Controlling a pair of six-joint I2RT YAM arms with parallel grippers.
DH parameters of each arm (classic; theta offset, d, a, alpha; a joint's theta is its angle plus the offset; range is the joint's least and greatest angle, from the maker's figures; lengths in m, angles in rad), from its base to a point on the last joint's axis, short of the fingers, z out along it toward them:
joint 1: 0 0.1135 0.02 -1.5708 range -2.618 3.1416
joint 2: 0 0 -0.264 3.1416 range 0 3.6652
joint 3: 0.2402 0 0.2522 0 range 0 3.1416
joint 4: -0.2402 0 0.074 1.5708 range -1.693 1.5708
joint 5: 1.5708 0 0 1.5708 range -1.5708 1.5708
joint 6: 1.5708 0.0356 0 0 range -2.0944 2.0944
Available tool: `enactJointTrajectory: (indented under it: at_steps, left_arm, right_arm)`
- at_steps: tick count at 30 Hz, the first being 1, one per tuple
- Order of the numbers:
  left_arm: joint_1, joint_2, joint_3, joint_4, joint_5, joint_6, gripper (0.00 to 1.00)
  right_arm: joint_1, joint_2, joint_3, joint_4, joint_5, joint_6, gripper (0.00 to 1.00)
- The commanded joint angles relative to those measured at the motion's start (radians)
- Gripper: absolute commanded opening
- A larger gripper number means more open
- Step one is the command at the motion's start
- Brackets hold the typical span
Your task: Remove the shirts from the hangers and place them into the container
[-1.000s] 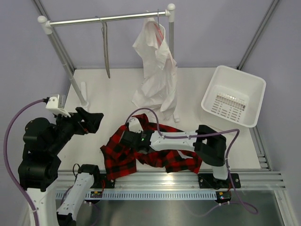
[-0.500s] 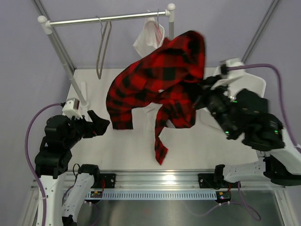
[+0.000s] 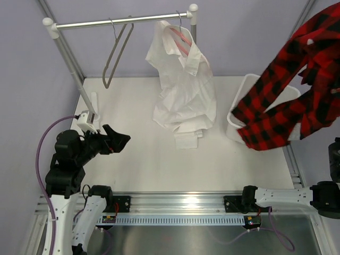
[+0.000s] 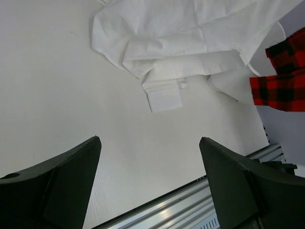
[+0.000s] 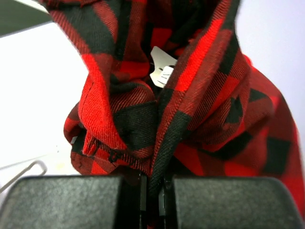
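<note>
Risk: right gripper [image 5: 152,191] is pinched shut on the plaid shirt [image 3: 289,90], which dangles high over the container [image 3: 249,81] at its left rim, so releasing here likely drapes the hem outside; left gripper [image 4: 147,181] hovers wide open, empty.

The top camera hangs above and behind the arms, looking down on the whole bench [image 3: 138,133] with the clothes rail [image 3: 117,21] at the far end. The left wrist camera looks forward and down past its 2 fingers [image 4: 57,186] at the white shirt [image 4: 190,33], which the top view shares. The right wrist camera sits right against the plaid shirt [image 5: 190,119], seen in all 3 views.
</note>
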Motion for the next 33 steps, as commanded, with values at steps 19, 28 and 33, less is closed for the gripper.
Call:
enactJointTrajectory:
  at_steps: [19,28,33]
  left_arm:
    - [0.004,-0.079,-0.059,0.131,0.183,-0.069,0.87]
    - [0.003,-0.075,-0.048,0.074,0.190,-0.016,0.88]
    - [0.004,-0.045,-0.039,0.085,0.193,-0.006,0.87]
  right_arm:
    - [-0.566,0.540,0.469,-0.774,-0.225,0.395,0.00]
    - [-0.799,0.658,0.715,-0.892,-0.377,0.629,0.00]
    - [-0.801,0.753,0.956,-0.798,-0.400,0.580,0.00]
